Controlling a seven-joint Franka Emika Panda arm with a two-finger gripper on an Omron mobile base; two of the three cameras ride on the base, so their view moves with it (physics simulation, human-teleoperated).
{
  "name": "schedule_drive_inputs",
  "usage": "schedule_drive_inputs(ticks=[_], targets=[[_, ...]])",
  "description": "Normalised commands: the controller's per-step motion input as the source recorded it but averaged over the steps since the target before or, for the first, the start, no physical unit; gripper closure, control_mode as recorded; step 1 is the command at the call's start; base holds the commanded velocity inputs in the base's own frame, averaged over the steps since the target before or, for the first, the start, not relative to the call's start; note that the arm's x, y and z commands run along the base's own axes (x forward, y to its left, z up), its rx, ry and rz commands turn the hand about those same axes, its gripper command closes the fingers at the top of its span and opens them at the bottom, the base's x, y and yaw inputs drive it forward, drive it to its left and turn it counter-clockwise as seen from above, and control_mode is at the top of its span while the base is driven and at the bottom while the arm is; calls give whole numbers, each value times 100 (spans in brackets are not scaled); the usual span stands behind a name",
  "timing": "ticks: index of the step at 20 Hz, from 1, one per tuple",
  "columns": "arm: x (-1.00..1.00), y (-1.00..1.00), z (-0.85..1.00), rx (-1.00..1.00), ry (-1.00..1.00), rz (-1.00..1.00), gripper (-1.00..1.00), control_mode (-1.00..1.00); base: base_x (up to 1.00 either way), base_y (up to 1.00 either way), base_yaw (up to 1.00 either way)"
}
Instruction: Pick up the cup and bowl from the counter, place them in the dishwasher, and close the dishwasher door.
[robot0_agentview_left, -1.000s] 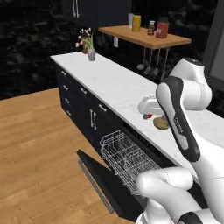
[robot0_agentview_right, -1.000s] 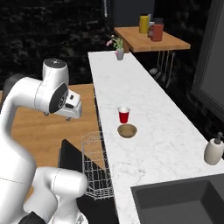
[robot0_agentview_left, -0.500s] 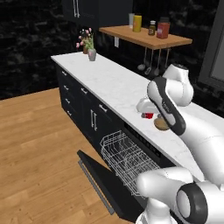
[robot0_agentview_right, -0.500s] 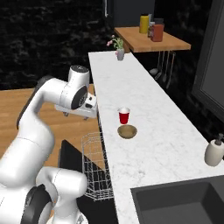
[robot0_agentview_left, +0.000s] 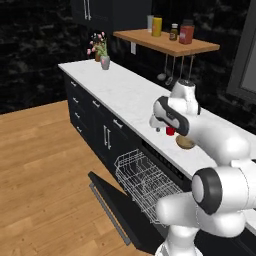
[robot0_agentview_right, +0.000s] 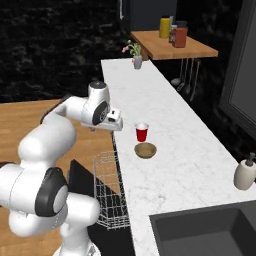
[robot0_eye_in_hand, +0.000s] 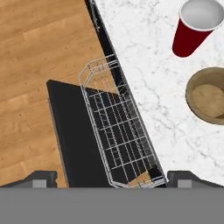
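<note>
Nearest the base, the flat black drop-down dishwasher door (robot0_agentview_left: 117, 210) with its long silver bar handle hangs partly open, and the white wire basket rack (robot0_agentview_left: 145, 182) of the built-in black dishwasher (robot0_agentview_right: 107, 200) is pulled out over it; as far as the views show, the rack holds nothing. Above the front edge of the long white marble-patterned desk (robot0_agentview_right: 170, 145) hangs the two-finger tool (robot0_agentview_right: 113, 122) of the white arm, its fingers spread wide apart with nothing between them; in the hand view its dark tips stand at the bottom corners while the camera looks down on the rack and the desk edge. Just beyond it on the desk sits the small shallow tan-brown wooden-looking bowl (robot0_eye_in_hand: 211, 101), and close beside that, not quite touching, the small red tapered party cup (robot0_eye_in_hand: 194, 27) with its white inside; both look empty. My worry is the closeness of the two: a tool coming in for the cup could nudge the bowl, or tip the light, tapered cup if one finger catches its rim. A low swing could also snag the projecting rack wires. Farther along the desk stands a small grey vase of pink flowers (robot0_agentview_left: 103, 58), well clear of the work.
</note>
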Motion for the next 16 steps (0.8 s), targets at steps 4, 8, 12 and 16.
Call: schedule_drive_inputs(ticks=[4, 8, 12, 16], targets=[[100, -57, 0, 0, -6, 0, -100, -100, 0, 0, 0], [100, -57, -2, 0, -1, 0, -100, -100, 0, 0, 0], [99, -32, -19, -3, 0, 0, -100, -100, 0, 0, 0], [80, -17, -23, -2, 0, 0, -100, -100, 0, 0, 0]])
